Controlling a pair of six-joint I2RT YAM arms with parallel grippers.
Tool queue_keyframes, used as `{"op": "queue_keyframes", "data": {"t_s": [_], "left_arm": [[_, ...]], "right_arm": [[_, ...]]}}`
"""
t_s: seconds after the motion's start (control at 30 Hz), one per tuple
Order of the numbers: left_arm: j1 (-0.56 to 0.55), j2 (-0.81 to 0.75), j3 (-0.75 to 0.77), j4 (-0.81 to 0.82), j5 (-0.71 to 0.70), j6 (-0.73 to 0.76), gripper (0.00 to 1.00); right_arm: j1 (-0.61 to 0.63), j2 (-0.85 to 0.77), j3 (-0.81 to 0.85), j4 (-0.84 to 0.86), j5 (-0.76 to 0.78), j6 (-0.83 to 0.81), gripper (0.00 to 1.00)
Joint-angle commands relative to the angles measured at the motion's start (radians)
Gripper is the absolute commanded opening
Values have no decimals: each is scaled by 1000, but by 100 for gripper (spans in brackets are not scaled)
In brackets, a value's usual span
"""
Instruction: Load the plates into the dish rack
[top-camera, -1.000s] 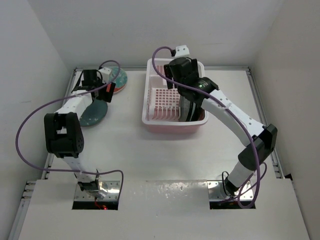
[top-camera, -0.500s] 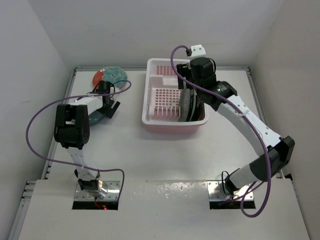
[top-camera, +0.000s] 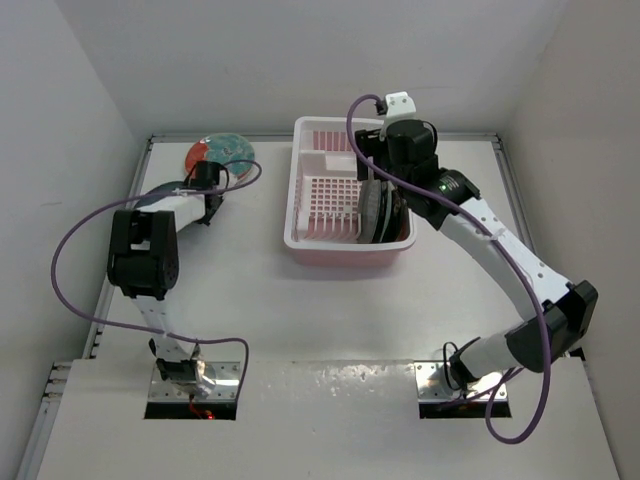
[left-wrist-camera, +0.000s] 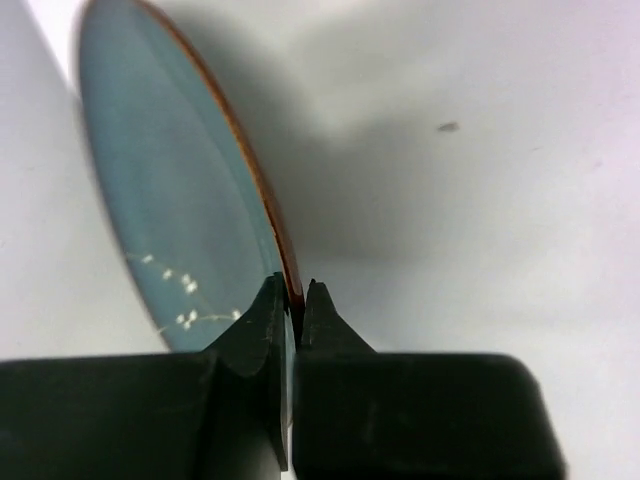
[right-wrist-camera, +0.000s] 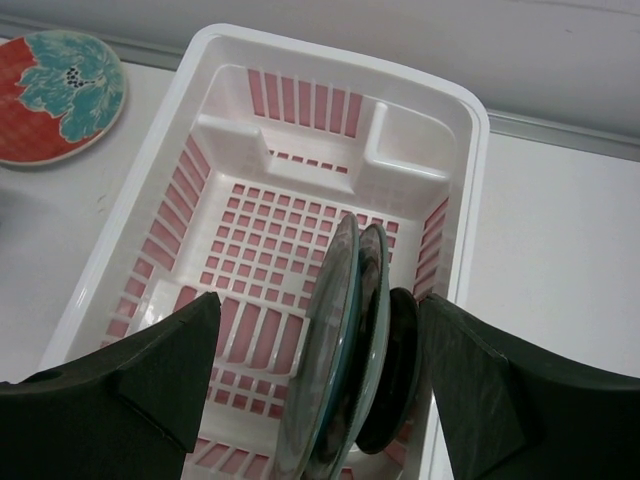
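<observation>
White table (left-wrist-camera: 480, 150), teal plate (left-wrist-camera: 170, 190) between left fingers (left-wrist-camera: 255, 328)

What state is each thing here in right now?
Pink-and-white plastic dish rack: three plates inside
Two large grey-teal plates: upright in it
Small black plate: upright beside them
Red round plate: flat on table
Darker teal plate: tilted, rim pinched
Left end effector: shut on it
Right end effector: open above rack

Left arm (top-camera: 140, 262) and right arm (top-camera: 490, 245): white links, black joints, looping purple cables (top-camera: 62, 270), chunky matte black fingers (right-wrist-camera: 130, 385).
</observation>
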Motion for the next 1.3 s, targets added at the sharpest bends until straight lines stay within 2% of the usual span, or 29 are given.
{"op": "queue_keyframes", "data": {"t_s": [0.0, 0.07, 0.27, 0.33, 0.5, 0.67, 0.83, 1.03, 1.27], "left_arm": [[20, -103, -16, -122, 184, -71, 0], [43, -162, -6, -171, 265, -99, 0], [54, -456, 40, -282, 563, -85, 0], [54, -565, 31, -282, 606, -56, 0], [54, -761, -13, -282, 683, 1, 0], [-11, -915, -35, -282, 773, 58, 0], [-112, -1030, -93, -263, 824, 193, 0], [-221, -1087, -131, -199, 813, 214, 0], [-314, -1144, -150, -168, 760, 254, 0]], "right_arm": [[15, -39, -31, 71, -22, 14, 79], [16, -32, -37, 71, -52, 26, 79], [21, 79, 68, 3, -301, 78, 79], [22, 133, 125, -8, -384, 107, 79], [73, 210, 223, -17, -455, 217, 79], [139, 274, 335, -58, -466, 345, 78], [211, 274, 325, -3, -481, 504, 77], [300, 282, 308, -12, -374, 596, 77], [321, 293, 257, -66, -302, 716, 76]]}}
